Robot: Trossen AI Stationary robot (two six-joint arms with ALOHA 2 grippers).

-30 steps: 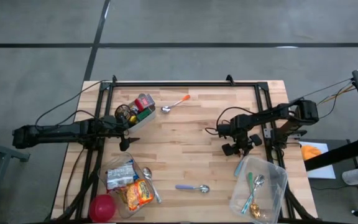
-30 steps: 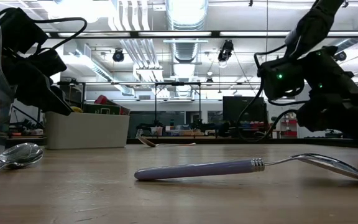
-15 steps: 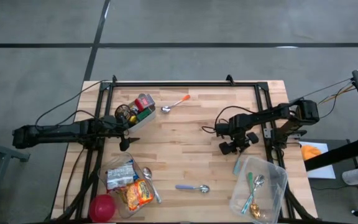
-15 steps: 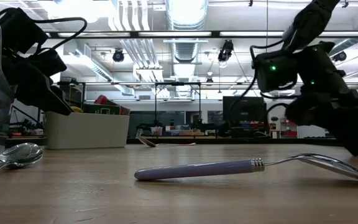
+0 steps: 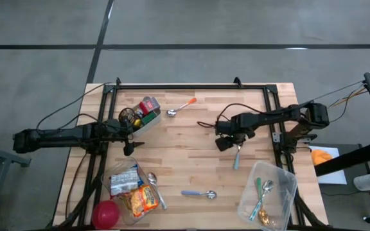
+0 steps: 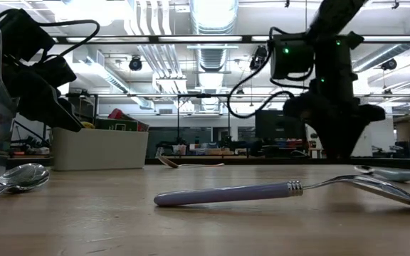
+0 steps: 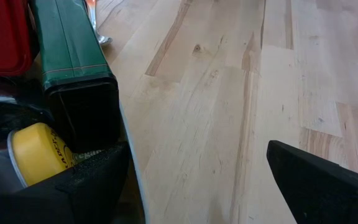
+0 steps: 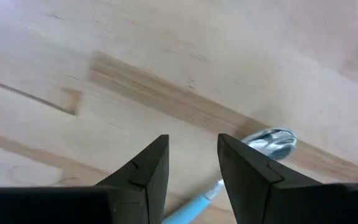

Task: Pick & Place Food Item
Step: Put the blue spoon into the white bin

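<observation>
I have the right gripper over the middle of the table, pointing down, with its 2 fingers parted by a narrow gap and nothing between them. The blue-handled spoon lies flat on the wood right beside it, bowl end toward the gripper, so I read the gripper as clear of the spoon, though the high view is too coarse to rule out a touch. The wrist view shows the spoon's bowl just past the fingertips, with its blue handle and neck showing through the gap.

The left gripper waits at the left edge with its fingers spread wide and empty, parked next to the white bin so it stays out of the way.

The food items sit well apart from the working arm: packets in the clear container at the near-left corner, with a red ball just beside it, and cans and a yellow-lidded jar in the white bin.

A purple-handled spoon lies loose at centre-front, and an orange-handled spoon farther back. The clear tub at right holds more spoons, which suggests sorting.
</observation>
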